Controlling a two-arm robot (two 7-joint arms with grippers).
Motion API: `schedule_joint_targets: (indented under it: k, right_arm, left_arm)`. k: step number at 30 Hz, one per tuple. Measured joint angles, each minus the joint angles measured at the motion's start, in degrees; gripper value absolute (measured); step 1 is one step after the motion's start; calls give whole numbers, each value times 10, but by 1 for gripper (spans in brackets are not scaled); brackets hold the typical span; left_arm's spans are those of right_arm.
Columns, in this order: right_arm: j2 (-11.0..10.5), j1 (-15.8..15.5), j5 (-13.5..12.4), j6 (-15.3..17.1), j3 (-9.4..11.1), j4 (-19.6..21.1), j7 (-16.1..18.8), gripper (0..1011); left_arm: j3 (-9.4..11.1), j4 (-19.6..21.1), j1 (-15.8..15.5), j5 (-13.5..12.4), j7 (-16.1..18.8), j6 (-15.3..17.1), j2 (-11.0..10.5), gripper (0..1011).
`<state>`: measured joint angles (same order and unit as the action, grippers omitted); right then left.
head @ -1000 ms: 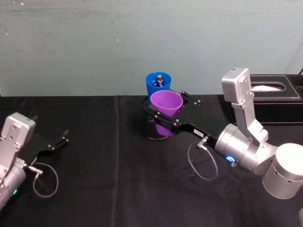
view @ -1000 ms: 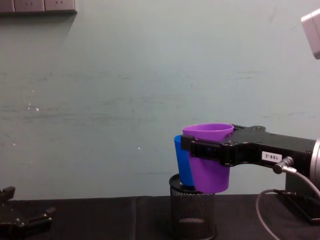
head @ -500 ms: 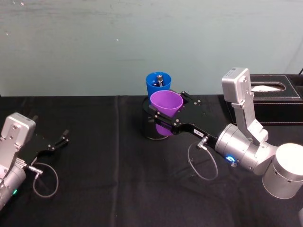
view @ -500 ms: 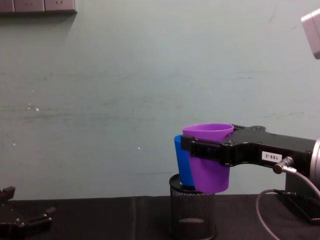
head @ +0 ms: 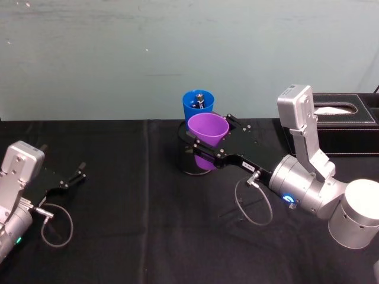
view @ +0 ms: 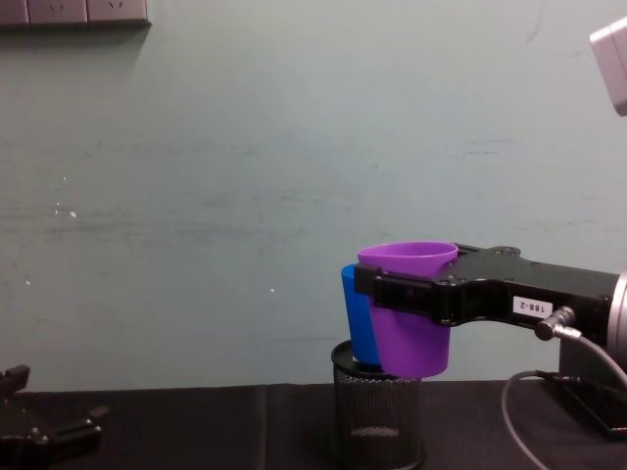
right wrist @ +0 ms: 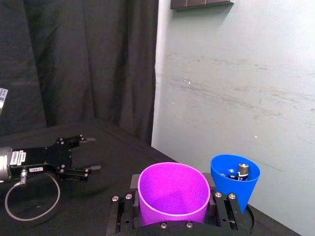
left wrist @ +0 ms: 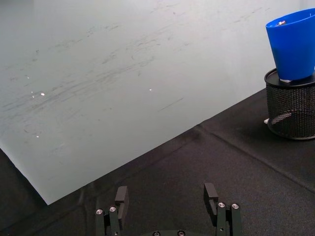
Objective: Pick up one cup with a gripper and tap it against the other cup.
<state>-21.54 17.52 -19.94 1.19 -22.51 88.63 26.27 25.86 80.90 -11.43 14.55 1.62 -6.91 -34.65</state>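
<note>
My right gripper (head: 208, 131) is shut on the purple cup (head: 207, 130) and holds it upright in the air, above the table. The blue cup (head: 197, 106) stands just behind it, standing on top of an upturned black mesh pen holder (view: 377, 416). From the chest, the purple cup (view: 411, 323) overlaps the blue cup (view: 357, 323); I cannot tell whether they touch. In the right wrist view the purple cup (right wrist: 172, 191) sits between the jaws with the blue cup (right wrist: 235, 183) close beside it, a small dark object inside. My left gripper (head: 78, 174) rests open at the table's left.
A black tissue box (head: 344, 124) stands at the back right, behind my right arm. The table has a black cloth (head: 136, 207) and a pale green wall runs along its far edge. Loose grey cables hang from both wrists.
</note>
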Motion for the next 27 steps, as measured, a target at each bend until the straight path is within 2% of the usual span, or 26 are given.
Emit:
schedule_joint_targets:
  k: [9,16,27]
  right_arm:
    - [-5,-2,-7,12,-5,2,0,741]
    - [9,11,-26,21,-10,-40,0,741]
    - [37,66,-18,2,-22,-114,-4,741]
  left_arm:
    - [0,0,0,0,0,0,0,1000]
    - [0,0,0,0,0,0,0,1000]
    - [0,0,0,0,0,0,0,1000]
